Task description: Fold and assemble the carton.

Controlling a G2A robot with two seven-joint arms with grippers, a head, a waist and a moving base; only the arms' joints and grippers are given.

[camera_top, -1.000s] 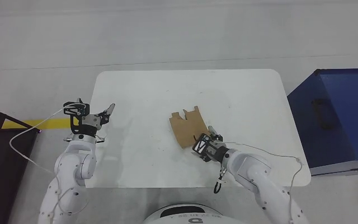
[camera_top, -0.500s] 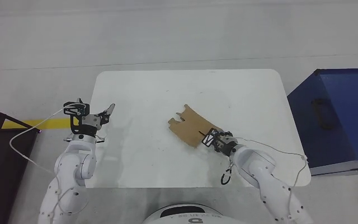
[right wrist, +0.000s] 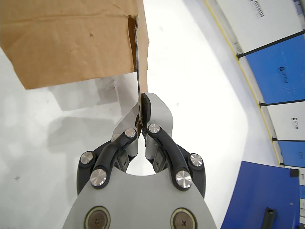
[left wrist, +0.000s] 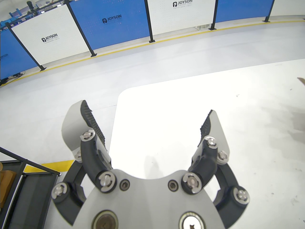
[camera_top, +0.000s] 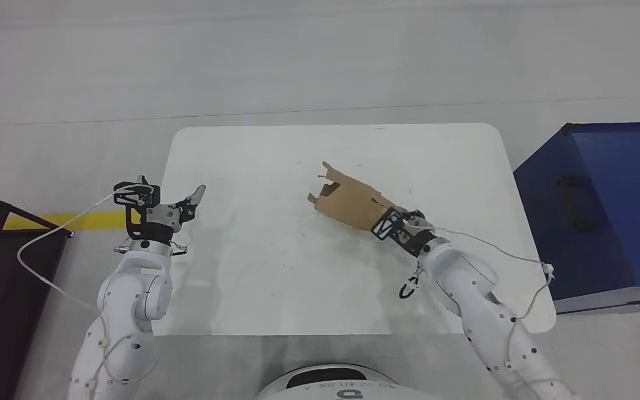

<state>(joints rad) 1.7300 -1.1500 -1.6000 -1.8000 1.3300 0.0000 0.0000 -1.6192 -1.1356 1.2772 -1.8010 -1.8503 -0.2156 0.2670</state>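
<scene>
Brown carton (camera_top: 350,203): being slid and swung outward over the last second, now just ahead of the right gripper's fingertips, not yet lifted off the table (camera_top: 260,280).
Right gripper (right wrist: 143,101): clamping tight on one thin flap edge of the carton.
Left gripper (left wrist: 147,113): staying put, jaws spread wide and holding nothing, carton well apart from it.
Task meaning: the blank is probably being picked up for opening; no folding is done yet.
Writing: carton face is showing no print; lettering is showing on the panels (left wrist: 185,3) beyond both grippers, left unread.
</scene>
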